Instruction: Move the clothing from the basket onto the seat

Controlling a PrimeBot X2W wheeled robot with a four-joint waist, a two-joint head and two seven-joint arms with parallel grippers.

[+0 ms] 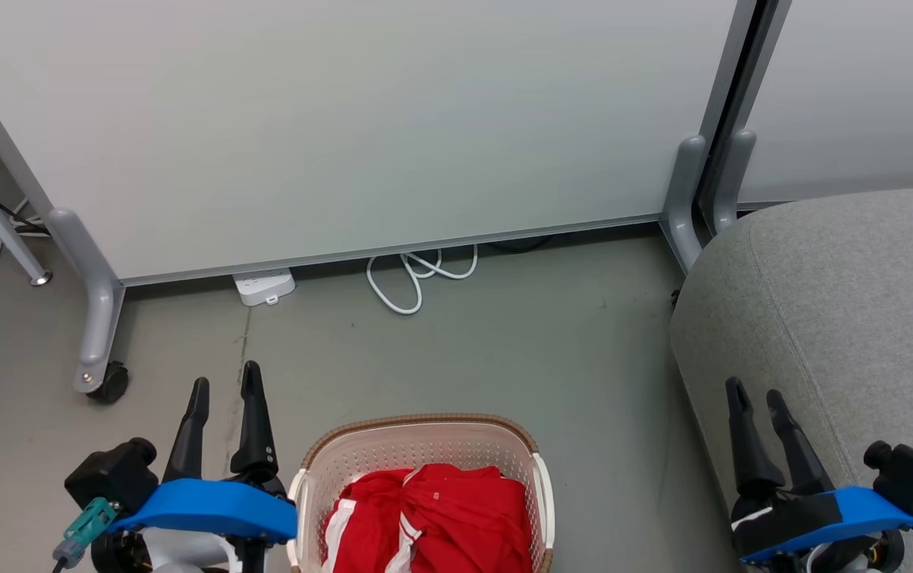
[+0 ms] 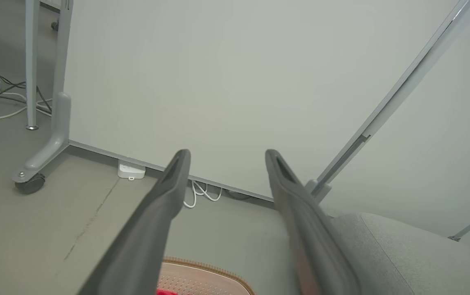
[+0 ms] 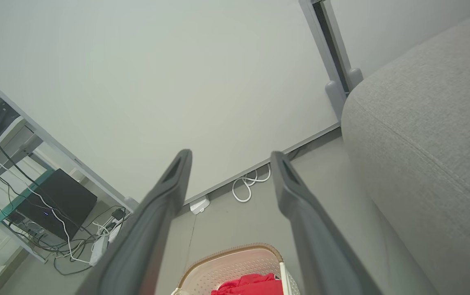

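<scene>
Clothing (image 1: 432,517), red: we found it heaped in the basket (image 1: 424,420) at 6 o'clock; seat (image 1: 862,302) at 3 o'clock. Left gripper (image 1: 225,376) and right gripper (image 1: 754,390) stood spread, empty. We judged a deep, central pinch best.

left gripper (image 2: 227,157): fingers stood wide apart over the floor (image 2: 75,213) | basket (image 2: 208,270): brown rim showed at bottom edge, a sliver of red clothing (image 2: 166,291) inside | seat (image 2: 403,254): lay lower right | partition (image 2: 218,82): stood behind, caster (image 2: 30,183) at left | power strip (image 2: 130,170) and cable (image 2: 199,192): lay at its base
</scene>
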